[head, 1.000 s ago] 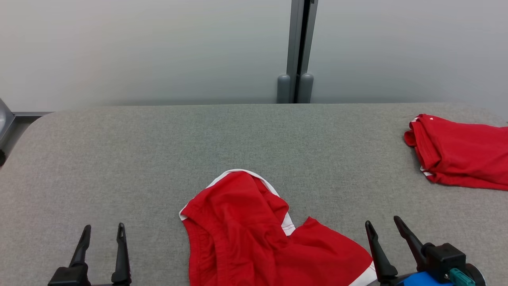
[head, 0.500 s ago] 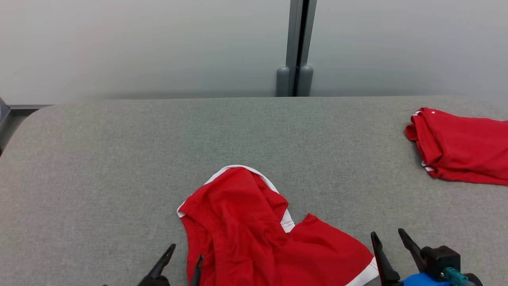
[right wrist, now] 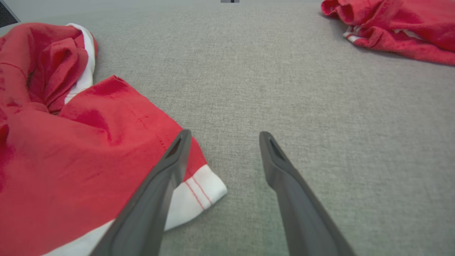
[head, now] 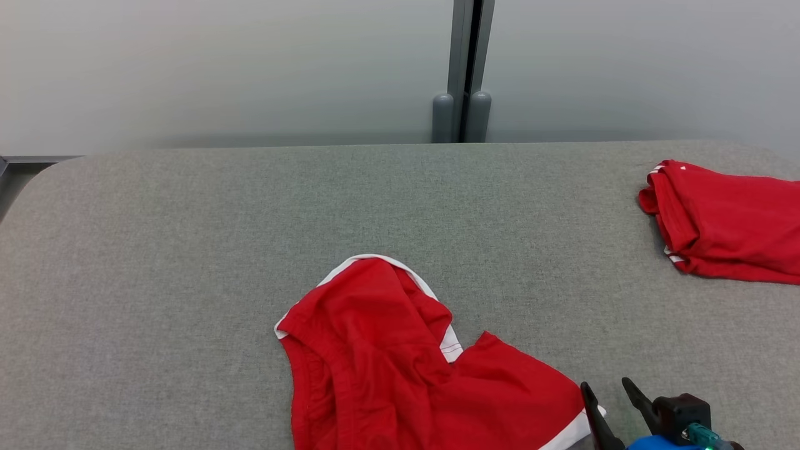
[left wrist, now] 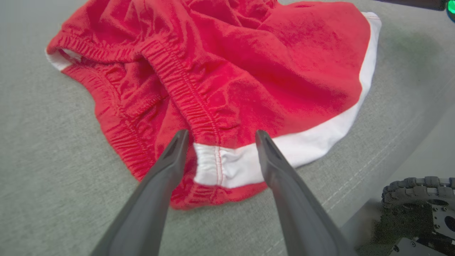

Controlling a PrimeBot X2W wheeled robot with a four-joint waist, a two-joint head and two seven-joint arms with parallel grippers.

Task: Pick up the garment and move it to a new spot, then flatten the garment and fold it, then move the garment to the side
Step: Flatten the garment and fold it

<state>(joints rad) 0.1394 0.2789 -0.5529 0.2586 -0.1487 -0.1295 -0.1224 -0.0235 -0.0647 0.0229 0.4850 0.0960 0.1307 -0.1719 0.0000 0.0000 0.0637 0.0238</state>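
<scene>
Here we are at the grey tabletop [head: 187, 250]. The garment [head: 400, 369], red shorts with white trim, lies crumpled near the front edge, a little right of centre, and its lower part runs off the bottom of the head view. One leg is bunched up and folded over toward the back, while the other spreads flat toward the right.

In the left wrist view, the left claw [left wrist: 220, 137] is spread wide with nothing in it. It straddles the gathered elastic waistband right where it meets a white side panel. The tips look to be just above the cloth, though from this angle I can't tell whether they actually touch it.

Over to the right claw [head: 605, 386], low in the right corner of the head view. It is gaping too and gripping nothing. Its own camera shows one finger [right wrist: 153, 199] crossing over the white-edged corner of the spread leg, while the other hangs over bare fabric surface just beside the hem.

Far off at the right edge, well apart from all this, sits a second folded red garment [head: 725, 225]. Behind the tabletop a grey post [head: 462, 69] stands against the pale wall. A dark wheel [left wrist: 419, 192] peeks in below the table's edge in the left wrist view.
</scene>
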